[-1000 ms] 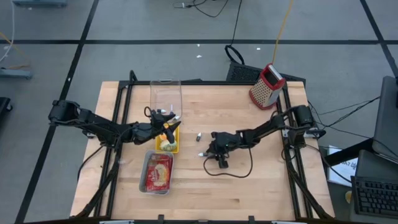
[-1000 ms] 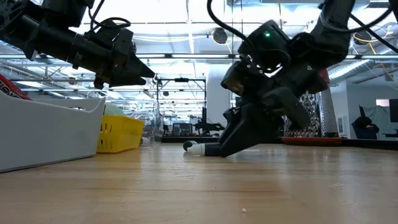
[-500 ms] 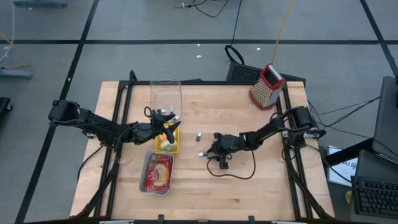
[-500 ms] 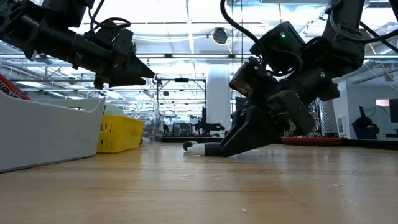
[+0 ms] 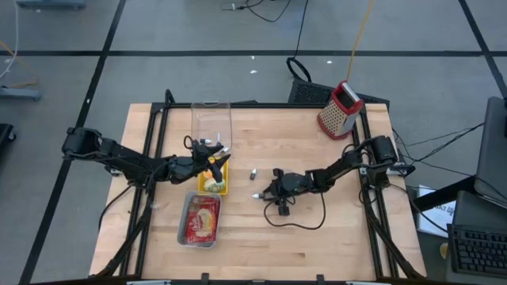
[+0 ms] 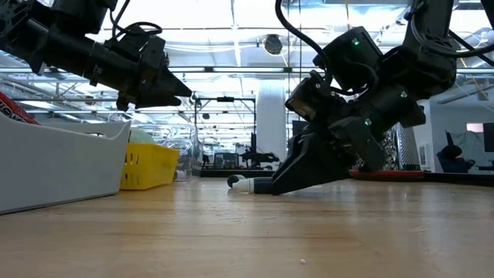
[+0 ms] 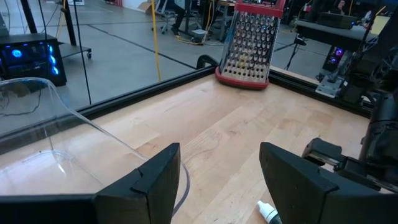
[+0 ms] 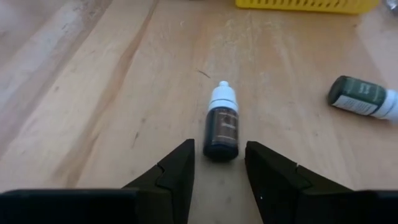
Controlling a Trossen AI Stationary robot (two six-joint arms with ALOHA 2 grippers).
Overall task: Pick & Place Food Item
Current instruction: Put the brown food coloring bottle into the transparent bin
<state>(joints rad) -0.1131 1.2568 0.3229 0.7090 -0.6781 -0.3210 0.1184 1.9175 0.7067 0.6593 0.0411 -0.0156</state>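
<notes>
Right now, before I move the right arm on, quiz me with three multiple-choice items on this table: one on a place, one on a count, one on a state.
1. Where does the red-framed metal box grater stand?
A. at the table's far right corner
B. inside the yellow plastic basket
C. beside the grey tray

2. How many small dropper bottles lie on the wood in the right wrist view?
A. one
B. two
C. four

3. How do the right pincer's jaws stand?
A. clamped on the brown white-capped bottle
C. open, the bottle's base just between the fingertips
B. shut flat against the basket

Key: 1 A, the high view shows the grater at that corner. 2 B, the brown bottle and a green one lie there. 3 C, a gap shows on each side of the bottle.
</notes>
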